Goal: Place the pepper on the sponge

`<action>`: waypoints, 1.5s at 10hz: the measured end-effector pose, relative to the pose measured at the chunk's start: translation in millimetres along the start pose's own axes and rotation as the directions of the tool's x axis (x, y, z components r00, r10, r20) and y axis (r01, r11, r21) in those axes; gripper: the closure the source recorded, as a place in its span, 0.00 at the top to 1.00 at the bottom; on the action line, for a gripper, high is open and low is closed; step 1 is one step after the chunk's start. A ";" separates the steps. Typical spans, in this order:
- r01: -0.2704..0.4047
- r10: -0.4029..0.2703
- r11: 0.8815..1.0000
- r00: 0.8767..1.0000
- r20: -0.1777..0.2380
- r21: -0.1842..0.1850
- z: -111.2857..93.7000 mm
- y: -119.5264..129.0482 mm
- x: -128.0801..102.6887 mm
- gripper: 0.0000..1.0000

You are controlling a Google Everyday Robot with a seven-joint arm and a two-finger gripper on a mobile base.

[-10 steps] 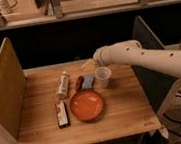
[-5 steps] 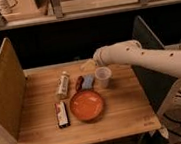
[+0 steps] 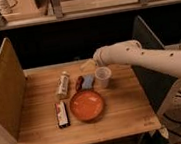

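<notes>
The pepper point(image 3: 79, 82), a small dark red glossy piece, lies on the wooden table point(image 3: 119, 110) just left of the sponge point(image 3: 89, 81). The sponge is a light blue pad lying flat between the pepper and a clear cup point(image 3: 103, 77). My white arm reaches in from the right. Its gripper point(image 3: 89, 65) hangs over the back of the table, just behind and above the sponge, clear of both the sponge and the pepper.
A white tube-shaped bottle point(image 3: 63, 84) lies left of the pepper. An orange plate point(image 3: 87, 106) sits in front of the sponge, with a red-black-white bar point(image 3: 62, 114) to its left. Upright panels flank the table at left point(image 3: 6, 93) and right point(image 3: 144, 33).
</notes>
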 end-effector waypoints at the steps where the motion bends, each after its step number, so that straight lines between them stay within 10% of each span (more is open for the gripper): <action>1: 0.000 0.000 1.000 1.000 0.000 0.000 0.0 0.0 0.0 0.80; 6: -0.004 0.004 1.000 1.000 0.003 0.009 -1.2 -2.8 -0.8 0.80; 12: -0.147 0.156 0.969 0.987 -0.032 0.197 -15.3 -54.3 25.0 0.80; 15: -0.212 0.237 0.952 0.967 -0.094 0.222 -3.3 -39.0 36.5 0.80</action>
